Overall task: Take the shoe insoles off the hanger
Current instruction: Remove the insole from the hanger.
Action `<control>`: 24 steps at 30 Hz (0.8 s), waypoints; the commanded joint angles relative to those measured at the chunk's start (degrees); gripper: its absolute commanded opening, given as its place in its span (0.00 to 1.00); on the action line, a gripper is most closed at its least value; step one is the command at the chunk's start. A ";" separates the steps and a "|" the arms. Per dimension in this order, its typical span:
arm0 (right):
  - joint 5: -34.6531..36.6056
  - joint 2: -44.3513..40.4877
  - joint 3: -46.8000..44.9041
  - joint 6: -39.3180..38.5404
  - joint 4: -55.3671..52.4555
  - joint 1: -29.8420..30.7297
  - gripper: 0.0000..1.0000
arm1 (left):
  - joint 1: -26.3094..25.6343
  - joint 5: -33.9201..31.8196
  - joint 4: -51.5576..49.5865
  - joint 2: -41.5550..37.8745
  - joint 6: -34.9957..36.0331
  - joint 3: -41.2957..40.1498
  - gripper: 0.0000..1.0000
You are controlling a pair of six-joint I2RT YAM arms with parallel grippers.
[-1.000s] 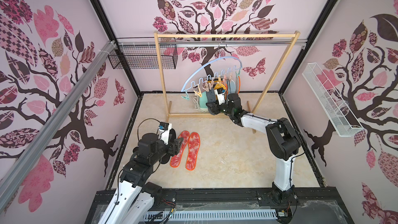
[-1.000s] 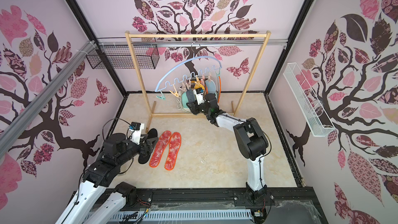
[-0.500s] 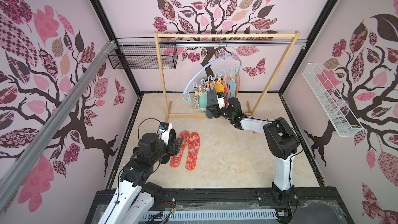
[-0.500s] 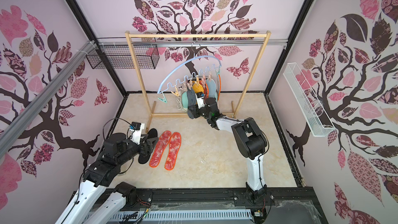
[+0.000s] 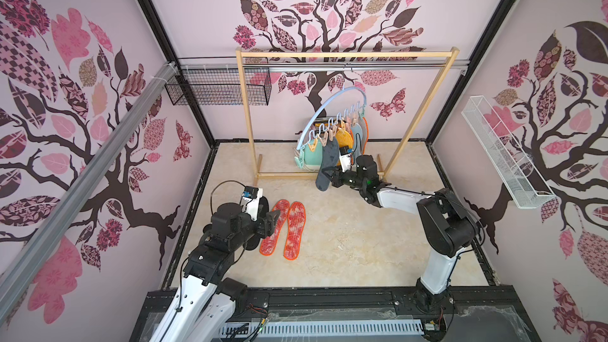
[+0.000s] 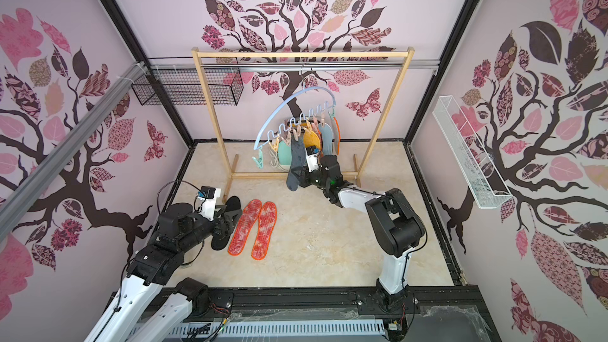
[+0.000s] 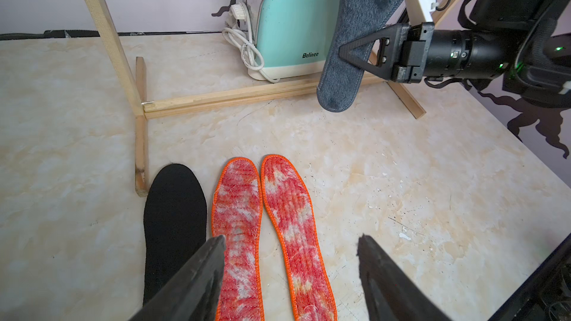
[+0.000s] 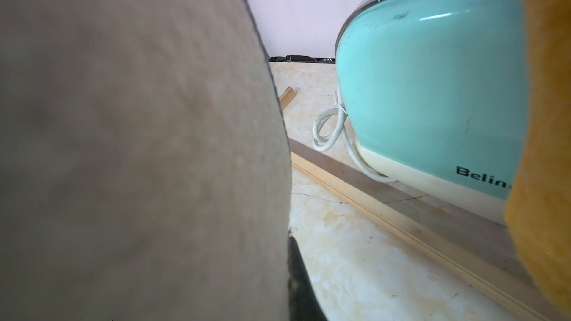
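Only one brand name was readable, on the toaster.
The mint-green toaster (image 7: 287, 26) at the far middle of the floor carried "Belinee" in dark letters low on its side. In the right wrist view the toaster (image 8: 432, 88) showed only "Belin", cut off.

Open surface (image 5: 362, 241): bare from the middle to the right wall and front edge; a hand passes freely.
Left front: two red insoles (image 7: 238, 211) and a black insole (image 7: 174, 211) lie flat, side by side; there is room above them, where the left hand (image 7: 290, 239) hovers, jaws apart.
Rack (image 5: 246, 110): uprights and floor bar (image 7: 247, 97) fence the back; the gap between left upright and hanger (image 5: 320, 111) is open.
Behind the bar: toaster (image 7: 293, 26) and cord (image 7: 244, 47) fill the floor.
Under the hanger: clipped insoles (image 5: 343, 136) crowd the space above the toaster.
Right arm (image 5: 394, 199): spans the back right; the right hand (image 7: 343, 50) grips the dark grey insole (image 7: 364, 1), which dangles over the floor bar.
Walls: black wire basket (image 5: 218, 90) and white wire basket (image 5: 503, 152) jut inward, high up.
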 commanded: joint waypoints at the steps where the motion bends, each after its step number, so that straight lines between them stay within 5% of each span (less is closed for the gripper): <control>1: -1.10 -5.73 -1.14 1.88 0.29 -0.25 0.06 | -0.13 0.80 0.12 -0.36 0.68 0.54 0.72; 10: -1.80 -10.76 -2.48 2.33 -4.75 -0.26 0.06 | -0.01 6.41 5.92 0.65 -0.93 2.53 0.71; 24: -2.59 -8.84 -0.38 -0.36 -11.07 -0.68 0.07 | 0.62 13.69 13.24 28.67 -3.53 24.75 0.69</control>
